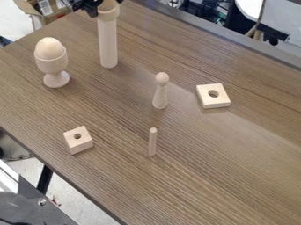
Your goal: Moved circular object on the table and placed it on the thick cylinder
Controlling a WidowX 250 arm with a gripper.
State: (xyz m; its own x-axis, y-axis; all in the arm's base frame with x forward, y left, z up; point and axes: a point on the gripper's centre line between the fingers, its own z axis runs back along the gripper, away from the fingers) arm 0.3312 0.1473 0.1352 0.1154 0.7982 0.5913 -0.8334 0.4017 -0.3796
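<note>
Where woodgrain [194,176] slants, smooth cylinder [108,46], round piece [108,12] atop

Smooth matt wooden egg cup [52,64]

so the table [194,167] is brown with streaky wood grain, and the peg doll [160,92] is just pale tan

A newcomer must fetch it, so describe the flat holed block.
On the brown table, find the round-headed peg near the middle. To its right in the view lies a pale, flat square block with a round hole. The other holed block, at lower left, is chunkier and narrower.
</note>
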